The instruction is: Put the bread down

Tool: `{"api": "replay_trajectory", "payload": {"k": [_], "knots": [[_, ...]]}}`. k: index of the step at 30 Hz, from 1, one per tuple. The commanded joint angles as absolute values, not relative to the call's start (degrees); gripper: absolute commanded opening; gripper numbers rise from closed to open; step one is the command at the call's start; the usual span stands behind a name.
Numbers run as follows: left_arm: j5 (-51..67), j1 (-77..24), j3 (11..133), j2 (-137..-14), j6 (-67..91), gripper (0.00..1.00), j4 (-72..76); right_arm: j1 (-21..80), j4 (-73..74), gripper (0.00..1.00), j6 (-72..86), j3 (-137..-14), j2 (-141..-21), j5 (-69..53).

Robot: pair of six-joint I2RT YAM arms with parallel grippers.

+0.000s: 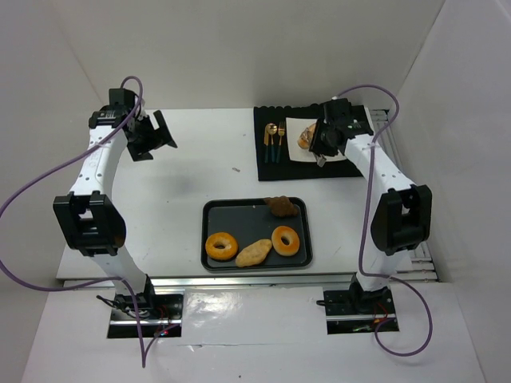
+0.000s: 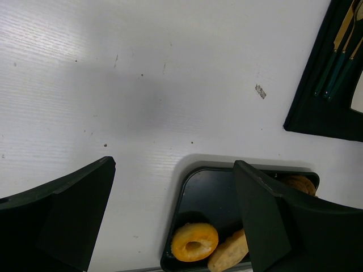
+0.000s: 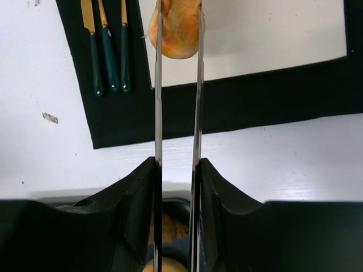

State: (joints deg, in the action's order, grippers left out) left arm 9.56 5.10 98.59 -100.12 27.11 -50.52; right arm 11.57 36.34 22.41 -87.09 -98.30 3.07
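My right gripper (image 3: 177, 164) is shut on a pair of thin metal tongs (image 3: 158, 102). The tong tips pinch one golden bread bun (image 3: 178, 28) over the left edge of a white sheet (image 3: 272, 28) on the black mat (image 3: 255, 102). From above, that bun (image 1: 305, 139) shows just left of the right gripper (image 1: 326, 140). I cannot tell whether it touches the sheet. A second bread bun (image 1: 254, 253) lies on the dark tray (image 1: 211, 211) between two bagels. My left gripper (image 1: 152, 136) hangs open and empty at the far left, above bare table (image 2: 174, 170).
On the tray lie two ring bagels (image 1: 221, 246) (image 1: 285, 240) and a dark lumpy pastry (image 1: 281, 207). Gold and green cutlery (image 1: 274, 142) lies on the mat's left part. White walls enclose the table on three sides.
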Motion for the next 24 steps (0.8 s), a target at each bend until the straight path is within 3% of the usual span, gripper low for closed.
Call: {"api": "replay_trajectory", "payload": {"k": [1, 10, 18, 24], "knots": [[10.72, 5.45, 100.99, -100.2, 26.28, 0.98, -50.1, 11.16, 29.62, 0.41, 23.99, -88.15, -99.66, 3.16], [10.72, 5.45, 100.99, -100.2, 26.28, 0.98, -50.1, 11.16, 31.55, 0.66, 23.29, -88.15, -97.48, 3.87], [9.67, 5.98, 103.53, -100.2, 26.28, 0.98, -50.1, 10.63, 36.65, 0.61, 23.81, -85.0, -89.31, 10.18], [11.07, 5.98, 105.12, -99.67, 26.28, 0.98, -51.33, 10.63, 35.42, 0.61, 25.04, -67.02, -73.67, 25.2]]}}
